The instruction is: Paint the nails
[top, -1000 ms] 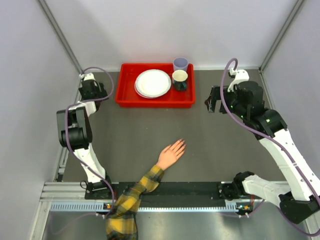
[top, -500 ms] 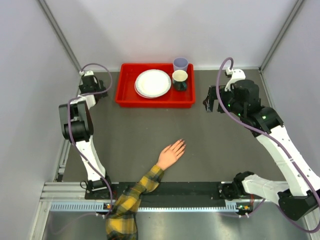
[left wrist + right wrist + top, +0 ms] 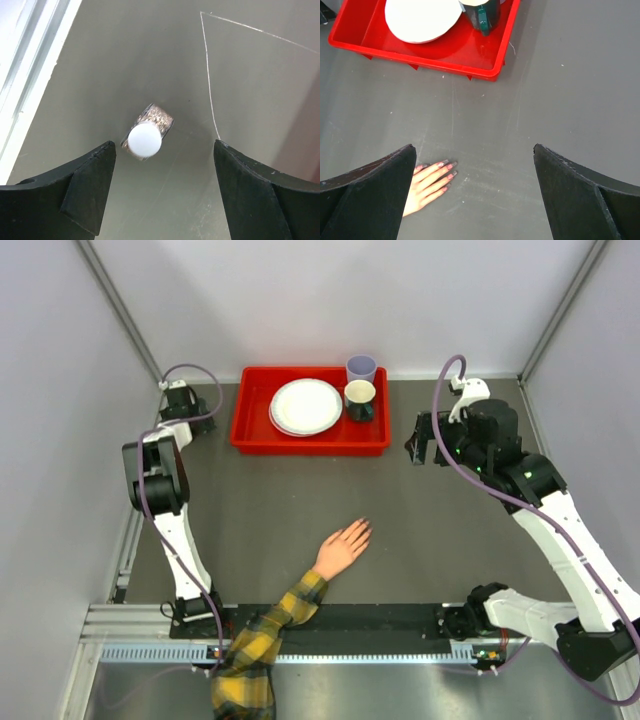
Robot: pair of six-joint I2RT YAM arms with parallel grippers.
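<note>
— Where were the nails (image 3: 447, 167)?
— On the near side of the tray (image 3: 300, 447), well apart from it. Your left gripper (image 3: 178, 398) gaped over a bottle (image 3: 145, 138), probably polish, left of the tray. Your right gripper (image 3: 474, 148) gaped empty. You needed to centre the cap before closing.

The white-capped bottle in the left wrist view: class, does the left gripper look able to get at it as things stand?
Probably yes. The left gripper is open above the white-capped bottle, which shows between its fingers. Nothing else stands near it in that view.
</note>
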